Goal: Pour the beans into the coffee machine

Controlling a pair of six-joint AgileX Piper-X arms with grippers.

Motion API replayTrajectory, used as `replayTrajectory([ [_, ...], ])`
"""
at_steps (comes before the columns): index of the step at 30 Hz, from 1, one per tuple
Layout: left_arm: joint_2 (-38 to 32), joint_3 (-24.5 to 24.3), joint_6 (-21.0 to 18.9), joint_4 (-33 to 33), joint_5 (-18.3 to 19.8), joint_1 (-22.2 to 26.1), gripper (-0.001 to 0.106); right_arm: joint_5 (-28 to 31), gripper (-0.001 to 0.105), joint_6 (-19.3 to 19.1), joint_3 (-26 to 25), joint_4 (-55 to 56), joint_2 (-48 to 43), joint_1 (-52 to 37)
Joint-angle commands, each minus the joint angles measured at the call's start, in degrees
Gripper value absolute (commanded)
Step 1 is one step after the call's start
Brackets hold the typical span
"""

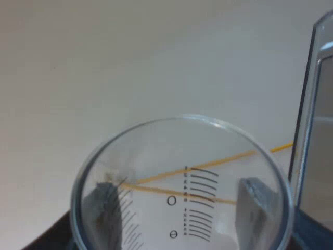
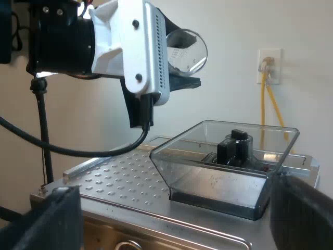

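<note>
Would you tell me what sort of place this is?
Probably an indoor lab or office coffee corner: an espresso machine with bean hopper, a plain wall with a socket and yellow cable.

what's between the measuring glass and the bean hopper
Nothing: only open air separates the measuring glass from the bean hopper, in the right wrist view.

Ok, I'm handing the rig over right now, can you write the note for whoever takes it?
Left gripper: shut on the measuring glass, held tipped in the air by the bean hopper on the espresso machine.
Right gripper: open, empty, facing the hopper.
Done: the glass is lifted; the beans aren't in the hopper yet.
To do: pour the beans into the hopper, set the glass down.
</note>
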Motion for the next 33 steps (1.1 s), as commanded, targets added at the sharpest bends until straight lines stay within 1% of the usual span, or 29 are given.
replayTrajectory([
  [1,0.7,-0.4,3.2,-2.2,-1.1,-0.3,0.022,-0.3,0.079,-0.8,-0.5,-0.7,-0.3,0.1],
  [4,1.5,-0.4,4.7,-2.5,-1.5,-0.3,0.022,-0.3,0.079,-0.8,-0.5,-0.7,-0.3,0.1],
  [6,1.8,-0.4,6.5,-2.5,-1.9,-0.3,0.022,-0.3,0.079,-0.8,-0.5,-0.7,-0.3,0.1],
  [7,2.3,-0.4,12.5,-2.3,-2.1,-0.3,0.022,-0.4,0.079,-0.8,-0.5,-0.7,-0.3,0.1],
  [8,2.5,-0.4,15.9,-2.2,-2.2,-0.3,0.022,-0.3,0.079,-0.8,-0.5,-0.7,-0.3,0.1],
  [11,2.6,-0.4,19.7,-2.2,-2.4,-0.3,0.022,-0.3,0.079,-0.8,-0.5,-0.7,-0.3,0.1],
  [12,2.6,-0.4,20.0,-2.2,-2.4,-0.3,0.022,-0.3,0.079,-0.8,-0.5,-0.7,-0.3,0.1],
  [14,2.6,-0.4,22.7,-2.2,-2.4,-0.3,0.022,-0.3,0.079,-0.8,-0.5,-0.7,-0.3,0.1],
  [18,2.6,-0.4,25.8,-2.2,-2.4,-0.3,0.022,-0.3,0.079,-0.8,-0.5,-0.7,-0.3,0.1],
  [19,2.6,-0.4,29.2,-2.2,-2.4,-0.3,0.022,-0.3,0.079,-0.8,-0.5,-0.7,-0.3,0.1],
  [21,2.6,-0.4,31.3,-2.2,-2.4,-0.3,0.022,-0.3,0.079,-0.8,-0.5,-0.7,-0.3,0.1],
  [23,2.6,-0.4,34.3,-2.3,-2.4,-0.3,0.022,-0.3,0.079,-0.8,-0.5,-0.7,-0.3,0.1],
  [24,2.6,-0.4,34.8,-2.3,-2.4,-0.3,0.022,-0.3,0.079,-0.8,-0.5,-0.7,-0.3,0.1],
  [26,2.6,-0.4,37.3,-2.3,-2.4,-0.3,0.022,-0.3,0.079,-0.8,-0.5,-0.7,-0.3,0.1],
  [30,2.6,-0.4,37.7,-2.3,-2.4,-0.5,0.022,-0.3,0.079,-0.8,-0.5,-0.7,-0.3,0.1],
  [33,2.6,-0.4,40.5,-2.3,-2.4,-0.7,0.022,-0.3,0.079,-0.8,-0.5,-0.5,-0.3,0.1],
])
